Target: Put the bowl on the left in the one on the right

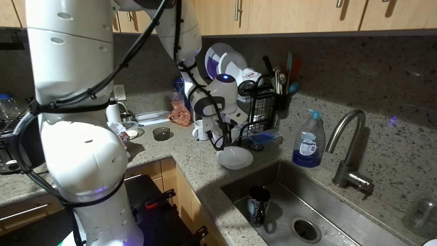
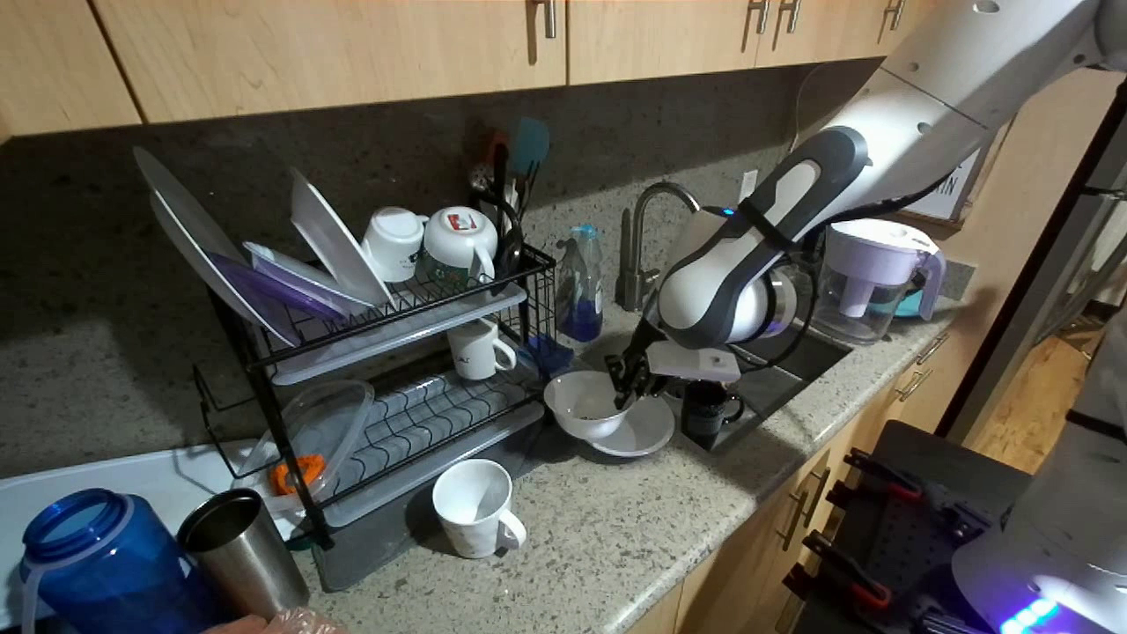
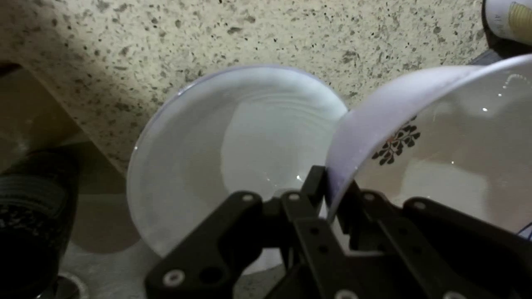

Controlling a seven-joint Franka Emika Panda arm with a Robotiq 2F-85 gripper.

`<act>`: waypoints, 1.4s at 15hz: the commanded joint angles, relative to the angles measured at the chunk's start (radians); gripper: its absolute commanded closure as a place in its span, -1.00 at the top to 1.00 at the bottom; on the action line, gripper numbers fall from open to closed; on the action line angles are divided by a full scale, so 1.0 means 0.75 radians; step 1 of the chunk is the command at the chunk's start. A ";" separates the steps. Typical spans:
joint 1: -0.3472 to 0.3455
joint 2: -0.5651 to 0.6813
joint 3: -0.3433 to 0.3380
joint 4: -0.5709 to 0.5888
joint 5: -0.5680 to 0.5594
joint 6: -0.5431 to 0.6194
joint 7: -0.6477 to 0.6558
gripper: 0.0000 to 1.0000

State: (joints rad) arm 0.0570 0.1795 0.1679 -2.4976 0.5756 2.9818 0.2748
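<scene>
My gripper (image 3: pixel 336 195) is shut on the rim of a white bowl (image 3: pixel 453 174) with a small dark leaf pattern inside. In an exterior view this held bowl (image 2: pixel 581 407) hangs from my gripper (image 2: pixel 627 383), beside and partly overlapping a wider white bowl (image 2: pixel 650 430). The held bowl appears raised above the counter. The wider bowl (image 3: pixel 232 158) stands on the counter, to the left of the held bowl in the wrist view. It also shows in an exterior view (image 1: pixel 235 158), where the arm mostly hides the held bowl.
A black dish rack (image 2: pixel 414 308) with plates and cups stands beside the held bowl. A sink (image 1: pixel 283 205) with a black mug (image 1: pixel 258 205) lies next to the wider bowl. A white mug (image 2: pixel 478 509), soap bottle (image 1: pixel 309 140) and faucet (image 1: pixel 348 153) stand nearby.
</scene>
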 commanded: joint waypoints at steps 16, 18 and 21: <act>0.014 0.112 -0.128 -0.052 -0.011 0.272 0.052 -0.90; 0.016 0.108 -0.146 -0.071 -0.053 0.267 0.092 -0.90; 0.028 0.104 -0.159 -0.093 -0.088 0.266 0.133 -0.90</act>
State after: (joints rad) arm 0.0548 0.2862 0.0639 -2.5313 0.5430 3.1553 0.3165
